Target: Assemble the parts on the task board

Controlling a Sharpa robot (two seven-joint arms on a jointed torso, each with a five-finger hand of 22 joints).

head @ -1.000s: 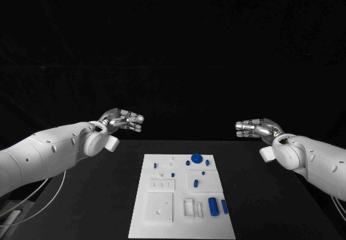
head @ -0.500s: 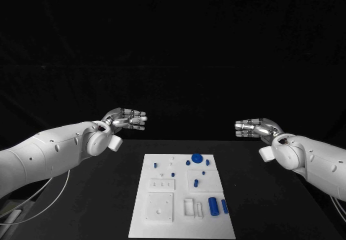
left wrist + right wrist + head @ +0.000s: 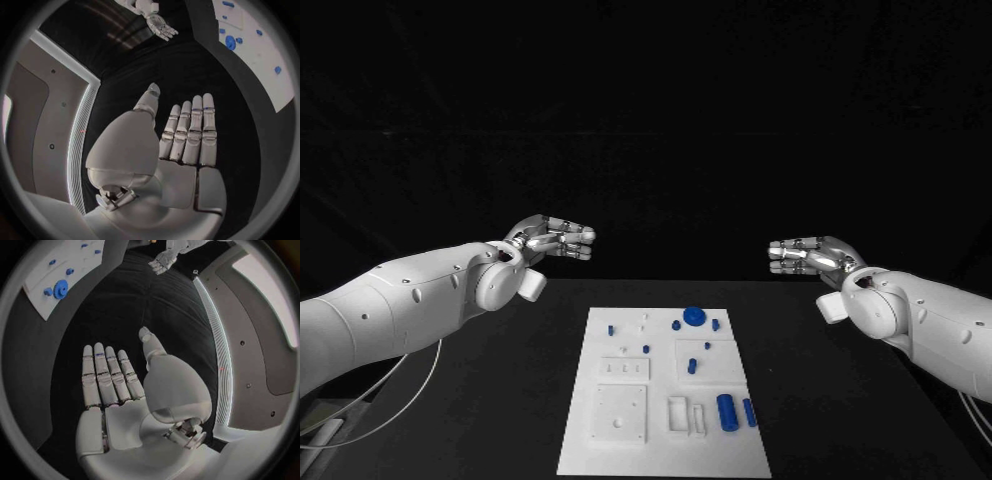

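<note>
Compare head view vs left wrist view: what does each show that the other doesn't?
Head view alone: the whole white board lengthwise on the black table, including the long blue cylinder near its close end, and both arms reaching in from the sides.

Left wrist view alone: the left robot hand from behind, palm flat, fingers straight and side by side, holding nothing.

Both: the right robot hand, open and empty; the blue disc at the board's far end.

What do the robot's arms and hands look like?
Both arms, the left arm and right arm, are smooth, rounded white shells. The left hand and right hand are shiny silver with jointed fingers. Pale cables hang beneath the left arm.
</note>
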